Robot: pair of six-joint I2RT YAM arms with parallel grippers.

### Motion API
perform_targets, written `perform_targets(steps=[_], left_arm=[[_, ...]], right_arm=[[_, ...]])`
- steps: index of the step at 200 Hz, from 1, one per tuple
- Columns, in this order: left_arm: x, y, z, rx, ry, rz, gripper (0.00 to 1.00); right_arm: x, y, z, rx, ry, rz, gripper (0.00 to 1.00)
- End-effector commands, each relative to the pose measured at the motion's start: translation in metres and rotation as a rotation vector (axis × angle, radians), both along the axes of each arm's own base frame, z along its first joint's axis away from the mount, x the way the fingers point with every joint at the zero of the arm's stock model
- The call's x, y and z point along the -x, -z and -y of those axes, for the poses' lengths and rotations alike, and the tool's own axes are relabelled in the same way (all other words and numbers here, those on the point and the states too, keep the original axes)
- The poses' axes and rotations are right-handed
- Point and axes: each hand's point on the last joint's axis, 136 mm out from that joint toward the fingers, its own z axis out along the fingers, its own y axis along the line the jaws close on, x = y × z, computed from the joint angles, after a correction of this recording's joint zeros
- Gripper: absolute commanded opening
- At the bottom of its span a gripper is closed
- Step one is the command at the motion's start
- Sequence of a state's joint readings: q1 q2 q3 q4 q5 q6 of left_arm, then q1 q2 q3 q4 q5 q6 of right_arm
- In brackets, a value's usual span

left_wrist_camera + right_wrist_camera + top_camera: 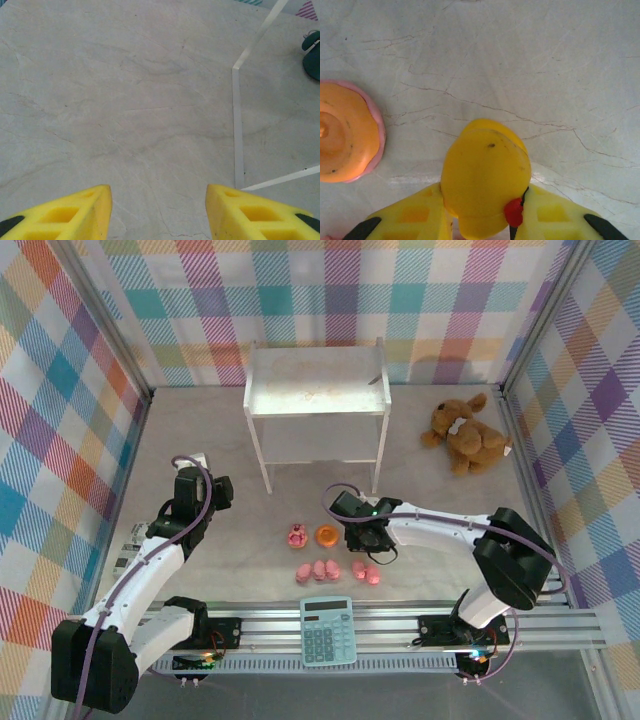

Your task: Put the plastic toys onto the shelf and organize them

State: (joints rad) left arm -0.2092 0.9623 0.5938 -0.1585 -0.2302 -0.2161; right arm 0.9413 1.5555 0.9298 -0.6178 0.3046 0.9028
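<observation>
The yellow duck [485, 170] with its red beak sits between the yellow fingers of my right gripper [485, 205], which press it on both sides just above the table. That gripper [366, 543] is in front of the white shelf [318, 390]. The orange ring-shaped disc [326, 535] [342, 132] lies to its left, with the pink cupcake piece [297, 536] beyond it. Several pink pigs [320, 569] lie in a row nearer the front. My left gripper [215, 490] [159, 210] hangs open over bare table, left of the shelf's leg [237, 125].
A teal calculator [328, 630] lies on the front rail. A brown plush animal [467, 433] sits at the back right, beside the shelf. Plaid walls close in the table on three sides.
</observation>
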Motion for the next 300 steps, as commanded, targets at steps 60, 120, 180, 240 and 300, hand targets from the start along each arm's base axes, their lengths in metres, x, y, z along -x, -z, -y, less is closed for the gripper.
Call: perform_targets(steps=[60,120,180,240,300], left_arm=[[-0.005,-0.015,0.002,-0.013,0.004,0.031,0.52],[-0.008,-0.02,0.004,-0.01,0.011,0.03,0.51],[-0.013,-0.029,0.008,0.007,0.021,0.042,0.51],[-0.014,-0.035,0.009,0.011,0.028,0.046,0.51],[-0.016,-0.036,0.01,0.011,0.027,0.047,0.51]], right_arm=[[-0.005,-0.022,-0.003,-0.043,-0.037,0.047,0.08],[-0.02,-0.067,-0.007,-0.011,-0.108,0.128,0.08],[-0.049,-0.14,-0.009,0.002,-0.166,0.305,0.08],[-0.096,-0.178,0.0,-0.04,-0.154,0.399,0.08],[-0.117,-0.191,-0.009,-0.033,-0.191,0.434,0.08]])
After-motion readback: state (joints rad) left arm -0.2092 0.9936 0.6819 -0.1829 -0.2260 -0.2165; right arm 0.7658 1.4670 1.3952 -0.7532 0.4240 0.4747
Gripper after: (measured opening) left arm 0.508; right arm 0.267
